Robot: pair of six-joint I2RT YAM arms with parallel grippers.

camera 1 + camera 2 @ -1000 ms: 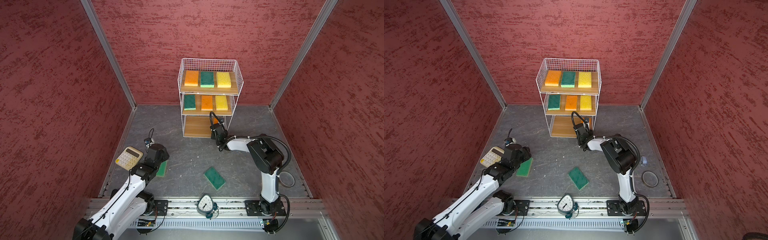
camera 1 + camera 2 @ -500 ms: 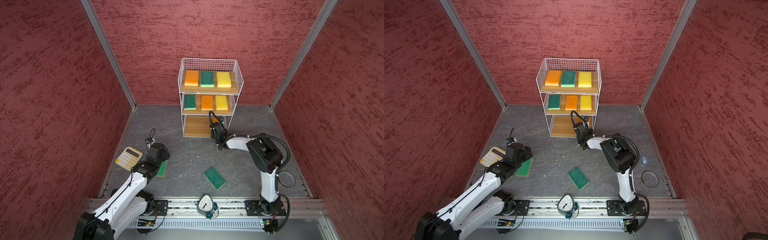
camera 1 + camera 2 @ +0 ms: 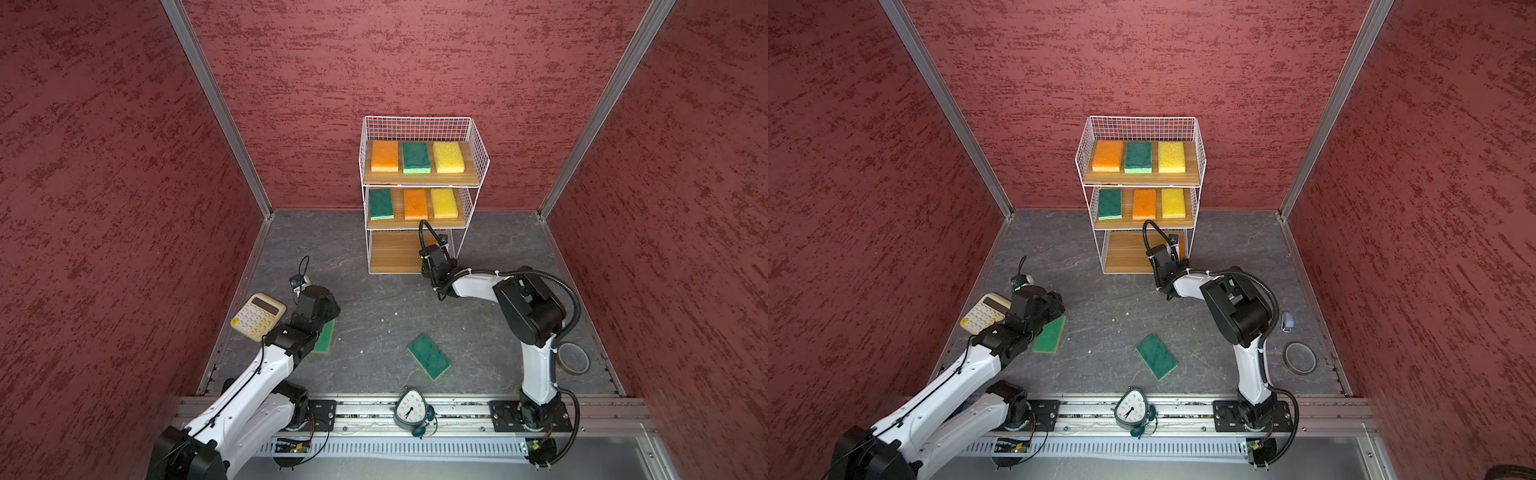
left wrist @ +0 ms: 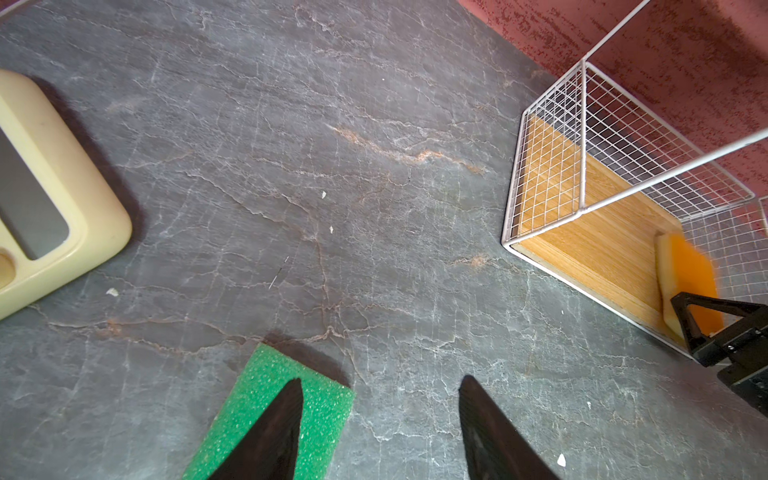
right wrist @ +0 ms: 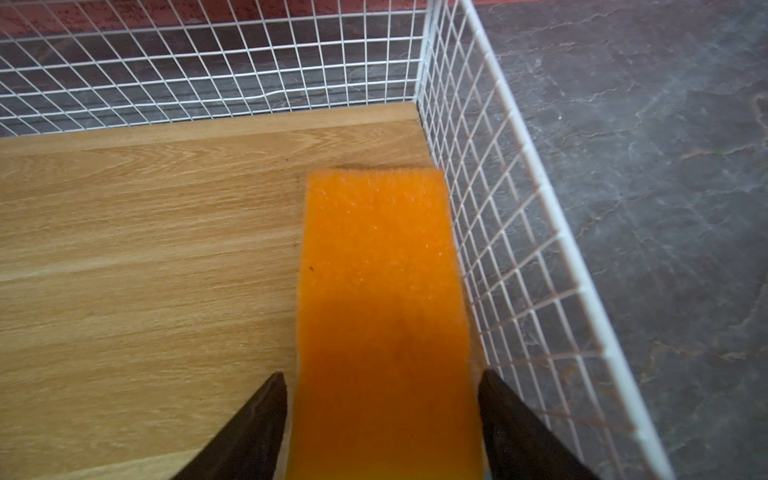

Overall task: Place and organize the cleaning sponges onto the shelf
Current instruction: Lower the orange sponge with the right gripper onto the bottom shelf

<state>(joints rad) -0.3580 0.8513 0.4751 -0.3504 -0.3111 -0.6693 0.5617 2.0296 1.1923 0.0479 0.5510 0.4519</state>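
Right claw (image 5: pixel 382 374) at the bottom tier of the shelf (image 3: pixel 415 124), spread wide, straddling the near end of the low orange sponge (image 5: pixel 382 270) with a slim gap on either side; no grip on it. That sponge along the right end of the bottom board, just beside the right wire wall, far end down on the wood.

Left claw (image 4: pixel 381 379) open over the near-left part of the bench (image 3: pixel 374 299): one finger (image 4: pixel 282 415) above the left green sponge (image 4: pixel 257 386), the other above bare bench, nothing held. That sponge flat on the bench, just right of the cream calculator (image 3: pixel 258 316).

Loose green sponge (image 3: pixel 429 356) flat and askew on the near middle of the bench, well apart from both claws.

Top tier, left to right: top orange sponge (image 3: pixel 385 156), top green sponge (image 3: pixel 416 157), top yellow sponge (image 3: pixel 448 157).

Middle tier, left to right: middle green sponge (image 3: pixel 381 203), middle orange sponge (image 3: pixel 415 204), middle yellow sponge (image 3: pixel 444 203).

Clock (image 3: pixel 409 413) on the near rail; tape ring (image 3: pixel 573 359) at near right.
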